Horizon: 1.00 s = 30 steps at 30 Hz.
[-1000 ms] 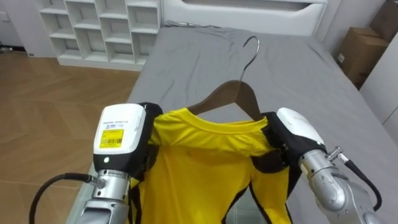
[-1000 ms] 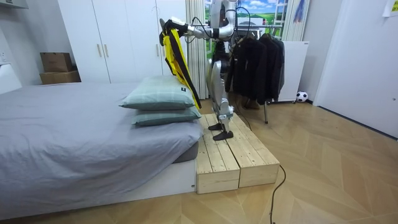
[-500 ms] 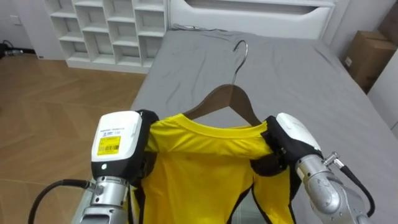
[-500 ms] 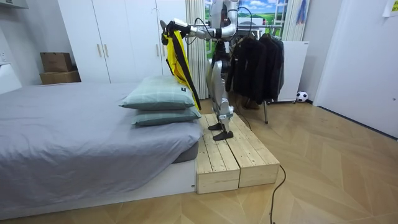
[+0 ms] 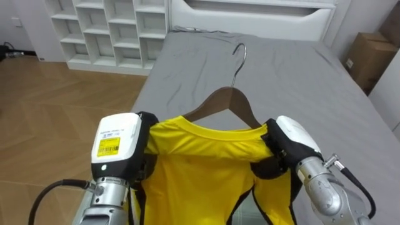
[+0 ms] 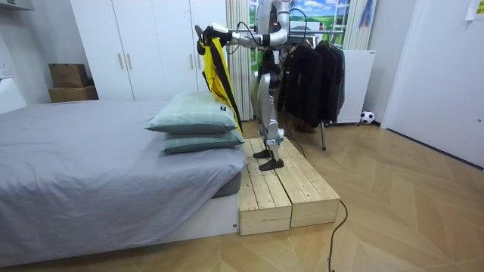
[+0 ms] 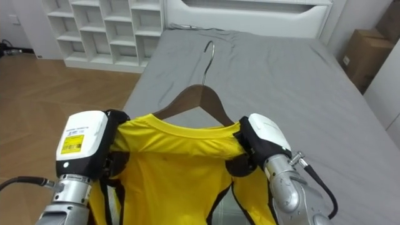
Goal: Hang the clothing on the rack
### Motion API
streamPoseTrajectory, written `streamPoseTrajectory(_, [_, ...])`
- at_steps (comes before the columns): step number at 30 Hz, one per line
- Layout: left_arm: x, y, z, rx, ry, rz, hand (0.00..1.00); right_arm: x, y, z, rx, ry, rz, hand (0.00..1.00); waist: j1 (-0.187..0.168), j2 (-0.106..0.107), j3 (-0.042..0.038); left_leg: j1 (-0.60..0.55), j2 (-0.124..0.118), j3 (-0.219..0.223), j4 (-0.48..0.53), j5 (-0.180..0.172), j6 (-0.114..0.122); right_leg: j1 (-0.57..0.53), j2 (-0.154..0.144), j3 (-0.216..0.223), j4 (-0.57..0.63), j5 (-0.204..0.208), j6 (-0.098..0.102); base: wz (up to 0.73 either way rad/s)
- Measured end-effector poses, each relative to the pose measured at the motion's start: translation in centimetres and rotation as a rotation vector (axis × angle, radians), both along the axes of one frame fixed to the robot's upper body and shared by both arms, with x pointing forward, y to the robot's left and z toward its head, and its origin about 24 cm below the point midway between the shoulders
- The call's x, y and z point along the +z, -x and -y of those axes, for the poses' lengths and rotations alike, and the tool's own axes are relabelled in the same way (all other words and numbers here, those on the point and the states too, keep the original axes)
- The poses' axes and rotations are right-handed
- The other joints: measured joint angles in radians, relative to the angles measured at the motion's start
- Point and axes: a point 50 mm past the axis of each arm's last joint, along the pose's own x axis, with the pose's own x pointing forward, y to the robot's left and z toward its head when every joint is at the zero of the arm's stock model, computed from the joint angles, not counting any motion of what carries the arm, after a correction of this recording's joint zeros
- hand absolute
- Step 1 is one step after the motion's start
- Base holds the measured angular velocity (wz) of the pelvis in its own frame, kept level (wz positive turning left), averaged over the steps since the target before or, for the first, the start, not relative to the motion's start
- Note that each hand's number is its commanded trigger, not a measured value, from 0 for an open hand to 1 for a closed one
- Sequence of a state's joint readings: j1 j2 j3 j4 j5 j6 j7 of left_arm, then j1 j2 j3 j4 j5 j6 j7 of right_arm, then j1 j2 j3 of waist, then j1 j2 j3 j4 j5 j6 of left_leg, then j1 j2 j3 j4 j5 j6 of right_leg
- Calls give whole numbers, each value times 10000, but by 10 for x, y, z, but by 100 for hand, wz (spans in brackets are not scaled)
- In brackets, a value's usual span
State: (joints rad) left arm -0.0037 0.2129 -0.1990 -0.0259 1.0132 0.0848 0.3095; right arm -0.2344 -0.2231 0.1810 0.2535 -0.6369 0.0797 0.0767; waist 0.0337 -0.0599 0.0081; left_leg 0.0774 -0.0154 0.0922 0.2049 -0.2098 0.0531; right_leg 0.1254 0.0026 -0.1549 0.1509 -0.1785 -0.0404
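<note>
Grey bedding covers the bed that lies below your head camera, with a white shelf unit past its far left corner, a cardboard box off its right side and wooden floor along its left side. You are holding the yellow shirt up in the air over the bed's near end, and it hangs on a wooden hanger whose metal hook points away from you toward the bed's far end. Your left hand grips the shirt's left shoulder, dark fingers wrapped over the cloth. Your right hand clasps the right shoulder in the same way.

From the room camera, you stand upright on a wooden platform set against the bed's foot end, just beside two stacked pillows. Both arms reach out toward the bed, with the shirt dangling above the pillows. A rack of dark clothes stands behind you, on the side away from the bed.
</note>
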Motion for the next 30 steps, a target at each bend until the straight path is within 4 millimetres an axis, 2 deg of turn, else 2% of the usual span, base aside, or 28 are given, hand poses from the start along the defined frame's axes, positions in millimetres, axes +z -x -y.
streamPoseTrajectory(11, [5, 0, 4, -118, 181, 107, 0, -3, 1, -6, 49, 236, -84, 100, -42, -12, -36, 29, -3, -15, 16, 0, 0, 58, -1, 28, 4, 0, 0, 0])
streamPoseTrajectory(17, [5, 0, 4, -186, 769, 58, 0, -6, 1, -6, 194, 1147, -141, 100, -67, -11, -34, 218, -2, -31, -6, 0, 0, 227, -1, 8, -3, 0, 0, 0])
streamPoseTrajectory(24, [4, 0, 4, -207, 1208, -5, 0, -10, 2, -5, 213, 1382, -272, 100, -39, -17, -27, 143, -5, -36, 10, 0, 0, 176, -6, -8, 7, 0, 0, 0])
streamPoseTrajectory(30, [5, 0, 2, -149, 1208, 6, 0, -12, 2, 8, 24, 1855, -454, 100, -21, -37, -16, 121, -6, 2, -8, 0, 0, 119, -8, 5, 16, -1, 0, -1])
